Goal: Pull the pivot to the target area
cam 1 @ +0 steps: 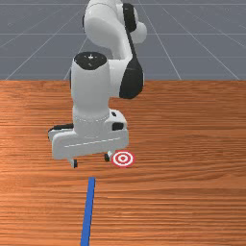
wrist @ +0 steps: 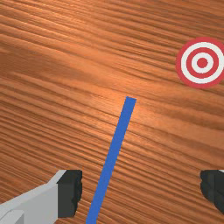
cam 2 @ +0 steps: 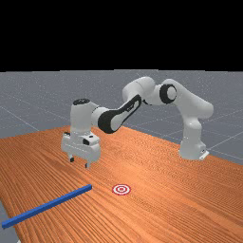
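Table point(cam 1: 192, 120) first: bar's point(cam 1: 88, 211) lying flat on it. Gripper's point(cam 1: 91, 160) wide, hanging above; I'd square it up, drop straight, pinch, then pull slow toward the target point(cam 1: 123, 158). Bar looks nearer one finger point(wrist: 70, 192), so center first imo.

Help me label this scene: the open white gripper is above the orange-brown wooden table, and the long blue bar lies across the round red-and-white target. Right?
Not quite: the blue bar lies apart from the red-and-white target, as the front view shows. The open gripper is above the table.
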Action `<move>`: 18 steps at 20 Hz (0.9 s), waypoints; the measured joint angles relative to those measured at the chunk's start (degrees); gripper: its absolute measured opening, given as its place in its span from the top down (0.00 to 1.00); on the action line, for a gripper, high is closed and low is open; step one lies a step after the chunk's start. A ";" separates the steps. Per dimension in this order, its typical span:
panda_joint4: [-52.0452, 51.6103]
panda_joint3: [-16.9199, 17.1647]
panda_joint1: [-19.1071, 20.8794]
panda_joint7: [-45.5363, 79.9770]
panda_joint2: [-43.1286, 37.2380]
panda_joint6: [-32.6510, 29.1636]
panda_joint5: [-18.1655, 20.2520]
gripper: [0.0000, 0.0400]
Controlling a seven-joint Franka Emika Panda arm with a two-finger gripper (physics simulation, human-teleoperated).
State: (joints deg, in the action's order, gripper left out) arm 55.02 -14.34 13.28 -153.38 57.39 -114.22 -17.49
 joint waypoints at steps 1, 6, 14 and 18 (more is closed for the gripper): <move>0.04 2.38 -1.51 4.91 0.98 -1.36 -1.81 0.00; -3.65 1.43 -1.09 1.52 9.36 -4.90 -0.87 0.00; -10.65 2.18 -2.15 1.21 17.95 -6.56 -1.03 0.00; -17.27 2.27 -2.84 -0.66 21.55 -4.58 -0.78 0.07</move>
State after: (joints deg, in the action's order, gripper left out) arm 37.75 -12.08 10.44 -154.03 78.95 -118.80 -18.28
